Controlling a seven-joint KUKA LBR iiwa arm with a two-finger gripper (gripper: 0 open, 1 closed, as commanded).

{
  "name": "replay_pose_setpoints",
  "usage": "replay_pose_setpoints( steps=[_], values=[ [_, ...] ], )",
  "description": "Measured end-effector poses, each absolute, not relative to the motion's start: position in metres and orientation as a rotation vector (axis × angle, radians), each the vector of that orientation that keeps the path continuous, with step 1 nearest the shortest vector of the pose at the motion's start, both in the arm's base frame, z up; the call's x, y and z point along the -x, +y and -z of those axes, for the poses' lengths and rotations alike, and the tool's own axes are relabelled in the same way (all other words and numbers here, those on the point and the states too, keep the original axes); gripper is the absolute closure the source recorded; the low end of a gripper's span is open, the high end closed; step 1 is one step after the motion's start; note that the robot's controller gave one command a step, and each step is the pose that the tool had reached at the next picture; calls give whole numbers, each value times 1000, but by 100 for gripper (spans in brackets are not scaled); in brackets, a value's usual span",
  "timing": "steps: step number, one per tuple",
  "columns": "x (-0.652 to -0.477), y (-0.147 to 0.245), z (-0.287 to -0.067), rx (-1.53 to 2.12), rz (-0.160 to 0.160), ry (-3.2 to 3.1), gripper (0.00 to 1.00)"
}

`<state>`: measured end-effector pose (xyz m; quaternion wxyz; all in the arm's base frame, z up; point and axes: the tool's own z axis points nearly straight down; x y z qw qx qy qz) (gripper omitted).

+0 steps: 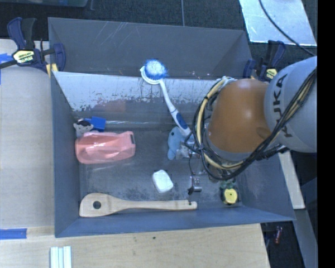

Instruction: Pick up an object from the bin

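1. Camera view, grey metal bin: I have the arm in from the right, its orange wrist cover and looped cables hanging over the right half of the floor.
2. The gripper points down near the front wall. From this angle I cannot tell whether it is open or closed, and I see nothing held in it.
3. Nearest to it is a wooden spatula lying flat along the front wall, blade with a hole to the left. Its handle's right end sits just below the gripper tip in the view. Whether the two touch I cannot tell.
4. A small white lump lies just left of the gripper, and a small yellow piece lies to its right.
5. Behind it is a blue object. A dish brush leans against the back wall.
6. Well apart at left lie a pink packet and a small blue-and-white item.
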<state>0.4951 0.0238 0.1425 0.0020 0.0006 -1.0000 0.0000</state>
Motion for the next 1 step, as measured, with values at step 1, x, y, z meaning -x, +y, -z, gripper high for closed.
replay_pose_setpoints(
  steps=[1],
  values=[
    [-497, 24, -145, 0, 0, -3144, 0]
  ],
)
